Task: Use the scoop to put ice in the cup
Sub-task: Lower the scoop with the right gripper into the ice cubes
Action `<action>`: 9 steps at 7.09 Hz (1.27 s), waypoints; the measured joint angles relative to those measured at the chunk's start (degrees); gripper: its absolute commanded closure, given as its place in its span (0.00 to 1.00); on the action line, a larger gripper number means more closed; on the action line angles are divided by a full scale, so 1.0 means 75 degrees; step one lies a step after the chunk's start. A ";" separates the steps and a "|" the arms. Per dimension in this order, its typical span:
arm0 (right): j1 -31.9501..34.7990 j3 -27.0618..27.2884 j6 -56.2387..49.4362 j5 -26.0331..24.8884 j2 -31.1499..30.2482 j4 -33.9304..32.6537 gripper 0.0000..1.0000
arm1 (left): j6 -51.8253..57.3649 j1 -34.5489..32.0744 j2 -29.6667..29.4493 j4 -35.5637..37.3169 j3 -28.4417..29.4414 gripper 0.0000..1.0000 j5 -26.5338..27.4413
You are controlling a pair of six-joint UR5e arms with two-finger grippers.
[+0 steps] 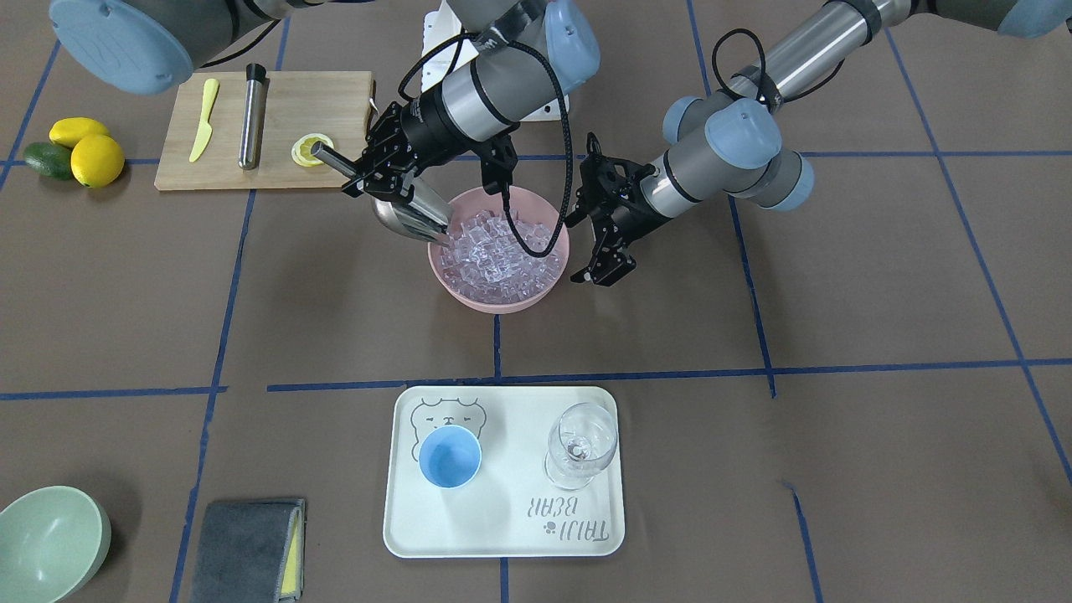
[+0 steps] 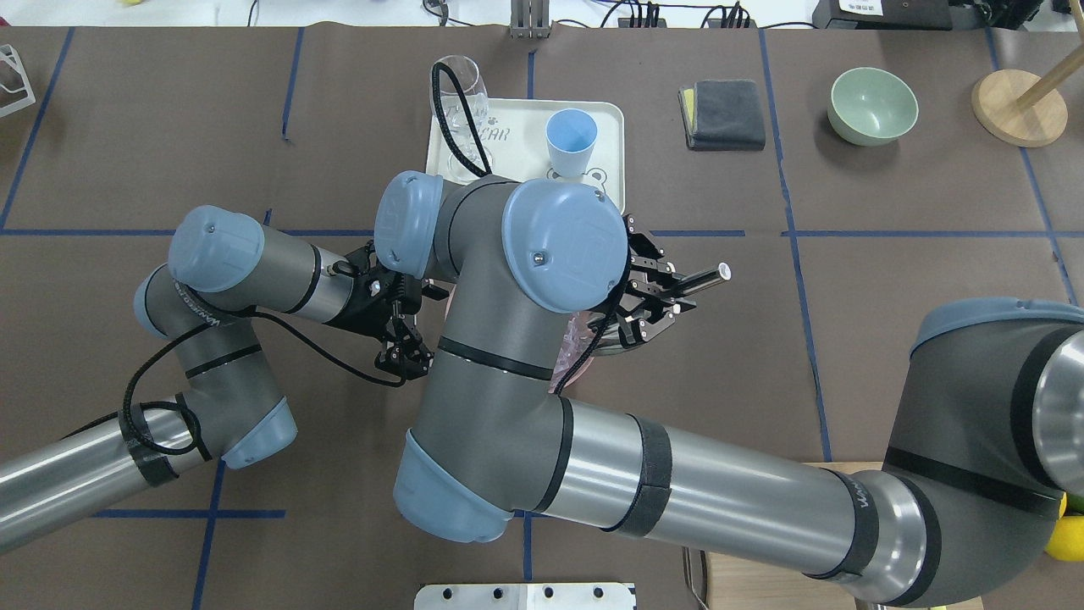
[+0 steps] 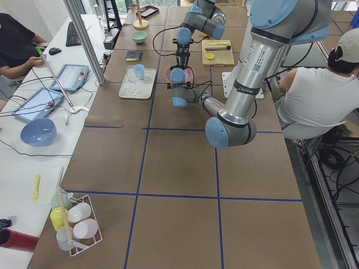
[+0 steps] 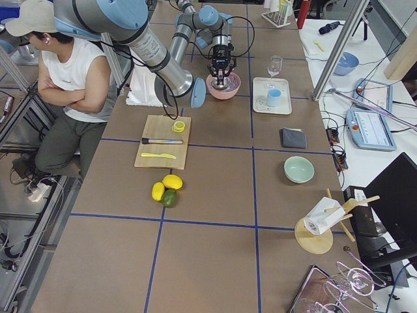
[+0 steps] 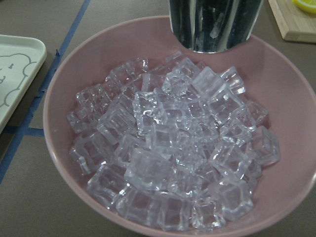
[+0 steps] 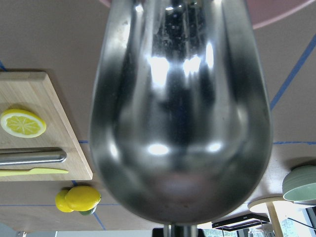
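Observation:
The steel scoop (image 1: 409,218) is held by its rod handle in my right gripper (image 1: 377,167), which is shut on it. The scoop's mouth is over the left rim of the pink bowl (image 1: 502,306), above the pile of clear ice (image 1: 498,251). The right wrist view shows the scoop's hollow inside; the left wrist view shows its tip (image 5: 215,24) above the ice (image 5: 173,158). My left gripper (image 1: 601,270) is open and empty beside the bowl's other side. The light-blue cup (image 1: 450,456) stands empty on the white tray (image 1: 502,536).
A clear wine glass (image 1: 580,444) stands on the tray beside the cup. A wooden board (image 1: 335,109) carries a yellow knife, a steel cylinder and a lemon slice. Lemons and an avocado (image 1: 79,151), a green bowl (image 1: 50,540) and a grey cloth (image 1: 247,548) lie at the edges.

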 measured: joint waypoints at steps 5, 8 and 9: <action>-0.0106 -0.0738 0.0089 0.0025 0.0282 0.0676 1.00 | 0.0003 0.0001 0.0006 0.0000 0.0000 0.00 -0.0001; -0.0183 -0.0706 0.0126 0.0087 0.0079 0.1335 1.00 | 0.0014 0.0001 0.0020 0.0000 0.0000 0.00 -0.0001; -0.0183 -0.0596 0.0125 0.0111 -0.0114 0.1682 1.00 | 0.0019 0.0001 0.0023 0.0000 0.0000 0.00 -0.0001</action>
